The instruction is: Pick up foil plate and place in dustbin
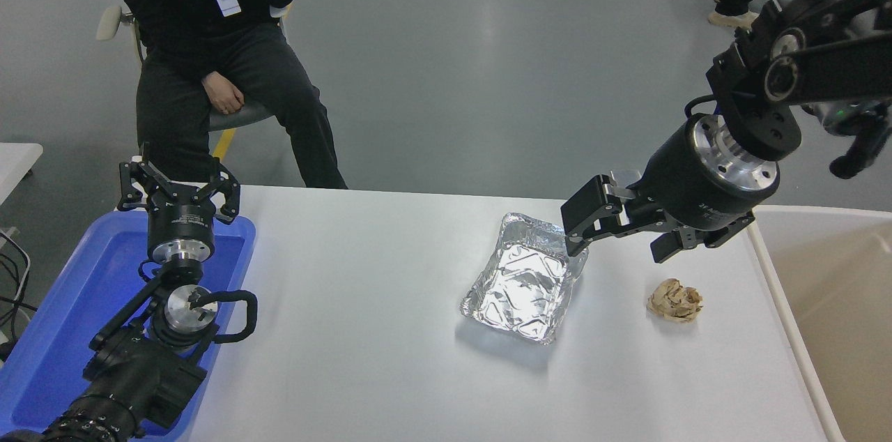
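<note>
White surface (362, 330) carries everything here, so I'll use the foil plate (524, 279) as the landmark. Biggest thing is the beige dustbin (829, 302), off to the plate's right past the surface edge. Far to the plate's left there's a blue tray (63, 330) with the left gripper (178, 194) parked over it, fingers spread open and holding nothing. The right gripper (613, 233) hangs in line with the plate's far right corner, fingers wide open and empty, all of them well above the rim. A small crumpled brown paper ball (674, 300) lies just right of the plate.

The plate itself sits flat near the middle of the surface. Thin crinkly foil, so I'd guess basically weightless, slippery, and super easy to crush or bend. Best bet is pinching the raised rim at that near corner, one finger inside and one outside, gently. Grabbing across the whole thing would probably just fold it.
</note>
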